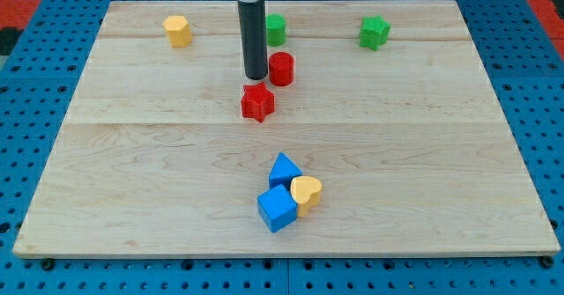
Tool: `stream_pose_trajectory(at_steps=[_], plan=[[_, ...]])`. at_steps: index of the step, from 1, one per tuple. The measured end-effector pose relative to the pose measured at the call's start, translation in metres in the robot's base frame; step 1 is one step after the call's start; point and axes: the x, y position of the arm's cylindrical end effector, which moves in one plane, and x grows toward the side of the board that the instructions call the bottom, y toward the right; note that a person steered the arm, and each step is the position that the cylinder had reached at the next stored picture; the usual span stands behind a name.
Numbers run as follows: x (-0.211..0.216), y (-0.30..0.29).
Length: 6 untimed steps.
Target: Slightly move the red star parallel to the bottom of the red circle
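Cut off at the upper edge of the frame: the arm's mount, with only the straight dark rod coming down from it. No hand with jaws on this arm, so nothing to report as apart, together or clamped; only my tip (256, 76), standing on the table (132, 154) just left of the red circle (281, 69) and just above the red star (257, 102), very near both; contact with either hard to make out. Partly hidden behind the rod: the left side of a green block (277, 29) near the upper centre, shape therefore not sure. Red star placed slightly below and to the left of the red circle, in the upper middle part of the frame, the two close but with a small gap. Counted by colour: two red blocks, two green, two yellow, two blue, eight in all. Second green one a green star (374, 33) at the upper right, well apart from the rest. One yellow block (177, 31) at the upper left, shape unclear, many-sided perhaps. In the lower centre a tight group of three, touching each other: a blue triangular block (284, 169) on top, a blue cube (278, 209) under it, and a yellow heart (307, 192) at the right, its lower left part covered by the cube. Under the wooden table, a blue perforated board (26, 110) visible on all sides.
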Motion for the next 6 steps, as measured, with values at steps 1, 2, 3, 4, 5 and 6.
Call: stream_pose_trajectory(at_steps=[1,2,3,4,5,6], plan=[[0.001,-0.018],[0.011,-0.046],[0.040,-0.037],[0.048,-0.020],[0.059,-0.020],[0.060,-0.001]])
